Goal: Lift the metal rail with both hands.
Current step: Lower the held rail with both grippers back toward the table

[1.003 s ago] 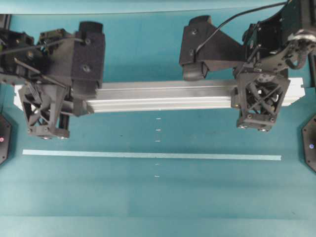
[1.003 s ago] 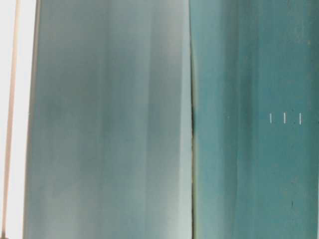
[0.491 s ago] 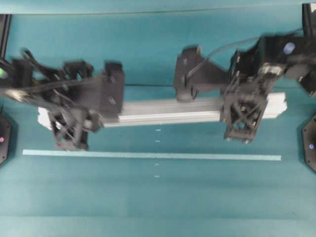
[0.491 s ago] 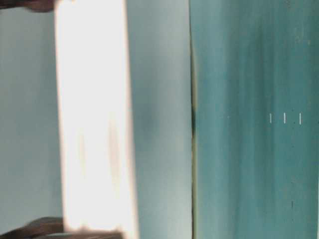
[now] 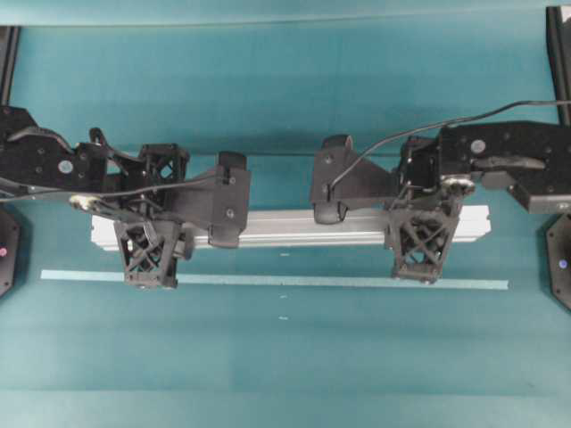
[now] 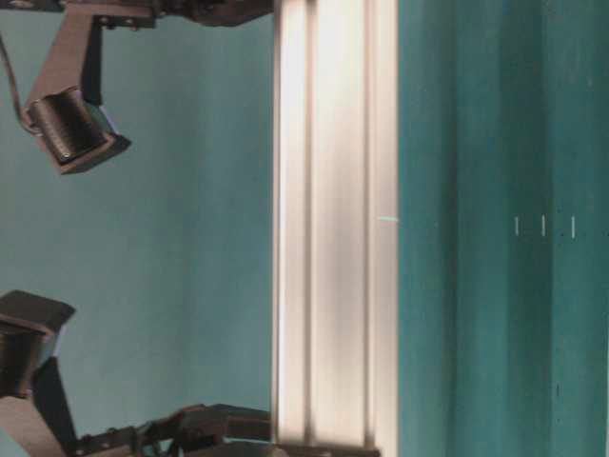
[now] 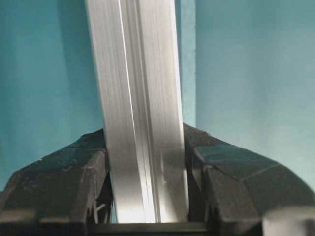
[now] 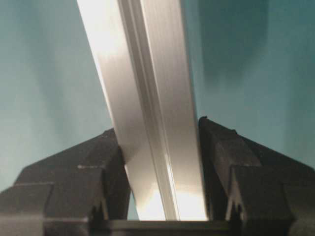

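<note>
Overhead view shows the long silver grooved aluminium rail (image 5: pixel 294 226) clamped by left black lattice-fingered gripper (image 5: pixel 150 250) and right gripper (image 5: pixel 423 242); moving both at equal pace should keep it level.

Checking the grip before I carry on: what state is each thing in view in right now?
metal rail: held near both ends, level, running left to right above the tape strip.
left tool: shut on the rail, fingers on both sides.
right tool: shut on the rail, fingers on both sides.
tape strip: flat on the table, untouched.
</note>
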Robot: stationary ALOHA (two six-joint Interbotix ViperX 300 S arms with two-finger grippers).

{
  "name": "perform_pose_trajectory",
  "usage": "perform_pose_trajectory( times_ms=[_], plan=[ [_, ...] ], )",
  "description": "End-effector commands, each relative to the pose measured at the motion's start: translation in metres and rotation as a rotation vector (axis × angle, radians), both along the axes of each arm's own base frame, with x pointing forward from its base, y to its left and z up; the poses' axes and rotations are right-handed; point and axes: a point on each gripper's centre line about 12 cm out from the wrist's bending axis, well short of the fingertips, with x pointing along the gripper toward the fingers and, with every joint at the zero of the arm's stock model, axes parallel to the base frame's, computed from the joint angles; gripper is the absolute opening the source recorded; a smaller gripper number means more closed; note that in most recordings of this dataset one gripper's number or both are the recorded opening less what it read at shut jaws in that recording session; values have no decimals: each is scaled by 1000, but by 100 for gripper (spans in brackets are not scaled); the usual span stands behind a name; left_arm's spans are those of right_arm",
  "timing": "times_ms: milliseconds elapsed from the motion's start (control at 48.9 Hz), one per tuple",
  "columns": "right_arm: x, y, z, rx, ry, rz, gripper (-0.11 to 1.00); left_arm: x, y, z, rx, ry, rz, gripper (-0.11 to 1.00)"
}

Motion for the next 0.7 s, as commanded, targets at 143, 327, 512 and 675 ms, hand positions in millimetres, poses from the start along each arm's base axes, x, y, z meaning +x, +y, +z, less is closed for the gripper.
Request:
perform_pose_trajectory(
  times_ms=[143,327,512,675],
  plan=[
    [0,7,-22,-1,-39,11,41,-2,-3,-22,-3,-11,-4,32],
    [-3,14,-41,-3,-57,18,40,-5,-5,-41,0,29,-17,31],
    [-2,17,-54,-5,-69,26,40,-4,-4,-55,-2,31,-13,31],
    [0,16,-62,-9,-85,31,40,-6,-5,-71,-4,63,-11,31]
  ],
)
